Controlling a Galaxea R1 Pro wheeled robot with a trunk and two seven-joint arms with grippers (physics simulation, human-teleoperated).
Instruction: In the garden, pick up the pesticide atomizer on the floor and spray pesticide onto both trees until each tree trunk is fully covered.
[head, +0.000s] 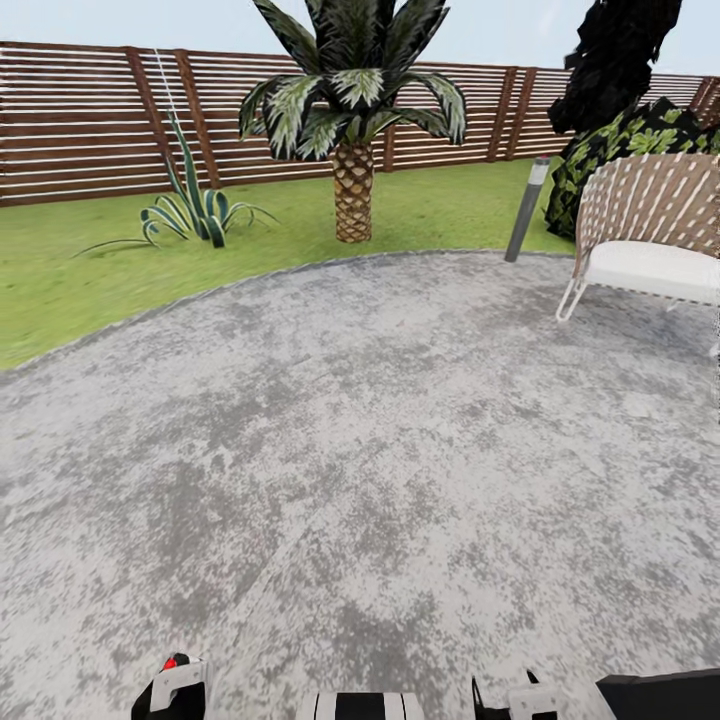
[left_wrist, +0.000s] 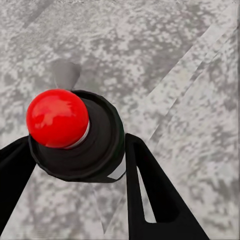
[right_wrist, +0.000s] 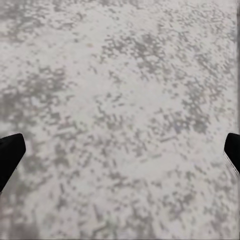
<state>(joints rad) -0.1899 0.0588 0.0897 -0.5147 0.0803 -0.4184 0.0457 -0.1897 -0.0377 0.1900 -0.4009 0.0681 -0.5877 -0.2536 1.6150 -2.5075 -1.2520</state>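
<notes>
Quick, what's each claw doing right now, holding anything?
Left claw: closed on the pesticide atomizer, red top showing.
Right claw: open, holding nothing, over the grey paving.

No legible text, label, brand, number or sign is seen in any of the three views. The pesticide atomizer (left_wrist: 75, 135), gripped between the fingers of the left hand (left_wrist: 80, 165), is viewed from above its plain red top, and no writing can be read on it. The slatted fence (head: 80, 120) and the white chair (head: 650, 235) are unmarked.
</notes>
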